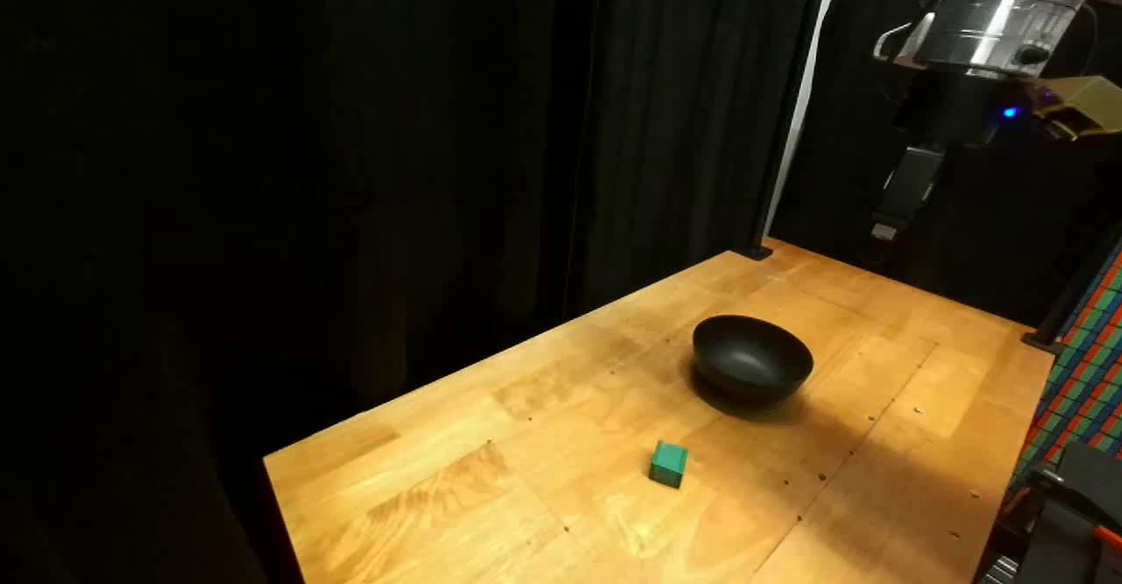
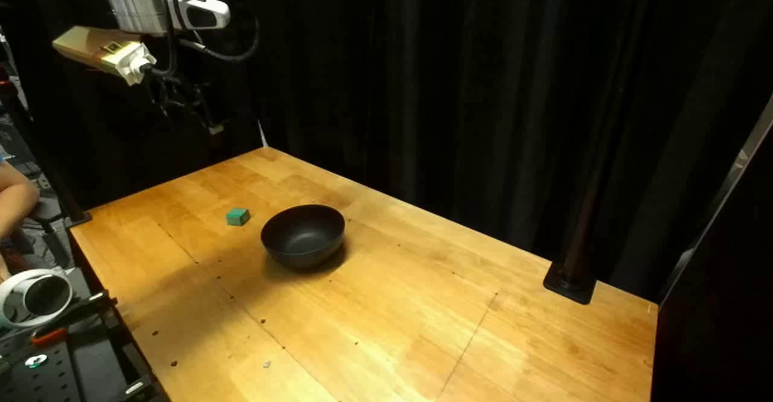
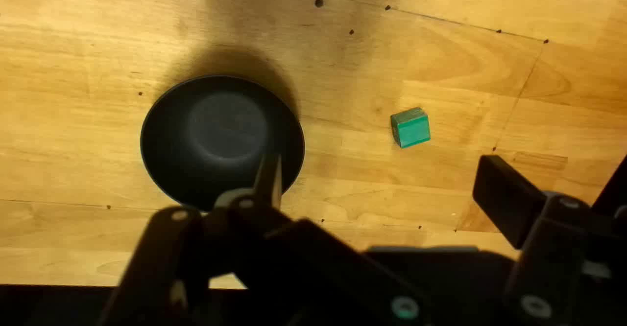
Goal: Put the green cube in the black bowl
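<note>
Green cube (image 3: 411, 128) lies near the black bowl (image 3: 221, 135), the fingers (image 3: 508, 199) spread wide apart.

We look into an apparent robotics lab, where a cabled robot arm (image 2: 136, 12) hangs above a wooden bench (image 2: 423, 281) marked with thin lines (image 3: 443, 19) and dark spots (image 3: 319, 3), black curtains (image 1: 456, 128) form the backdrop, and a perforated black plate (image 2: 54, 369) lies beside the bench.

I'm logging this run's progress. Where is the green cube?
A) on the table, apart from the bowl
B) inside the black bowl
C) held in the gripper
A: in both exterior views the green cube sits on the wooden table, with wood showing between it and the black bowl.
</note>
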`<move>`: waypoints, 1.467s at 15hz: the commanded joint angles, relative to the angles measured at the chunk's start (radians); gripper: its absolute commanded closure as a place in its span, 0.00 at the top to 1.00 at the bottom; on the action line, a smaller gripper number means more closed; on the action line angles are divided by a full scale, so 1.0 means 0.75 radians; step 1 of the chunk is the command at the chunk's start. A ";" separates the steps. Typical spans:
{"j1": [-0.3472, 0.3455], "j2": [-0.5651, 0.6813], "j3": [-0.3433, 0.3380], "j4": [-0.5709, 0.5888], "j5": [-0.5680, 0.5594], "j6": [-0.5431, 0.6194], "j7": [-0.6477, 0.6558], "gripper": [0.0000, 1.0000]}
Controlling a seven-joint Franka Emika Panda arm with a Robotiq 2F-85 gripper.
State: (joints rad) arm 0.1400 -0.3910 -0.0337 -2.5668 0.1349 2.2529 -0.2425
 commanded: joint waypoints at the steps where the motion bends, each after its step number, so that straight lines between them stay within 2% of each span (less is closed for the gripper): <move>1: -0.012 0.000 0.012 0.006 0.005 -0.002 -0.004 1.00; 6: -0.012 -0.001 0.012 0.019 0.005 -0.002 -0.004 1.00; 13: 0.120 0.261 0.232 0.051 0.016 0.125 0.092 1.00; 19: 0.184 0.598 0.378 0.113 -0.048 0.501 0.216 1.00; 22: 0.192 0.793 0.380 0.176 -0.206 0.685 0.324 1.00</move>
State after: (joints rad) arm 0.2802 0.0607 0.2537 -2.5109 0.0821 2.6659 -0.0753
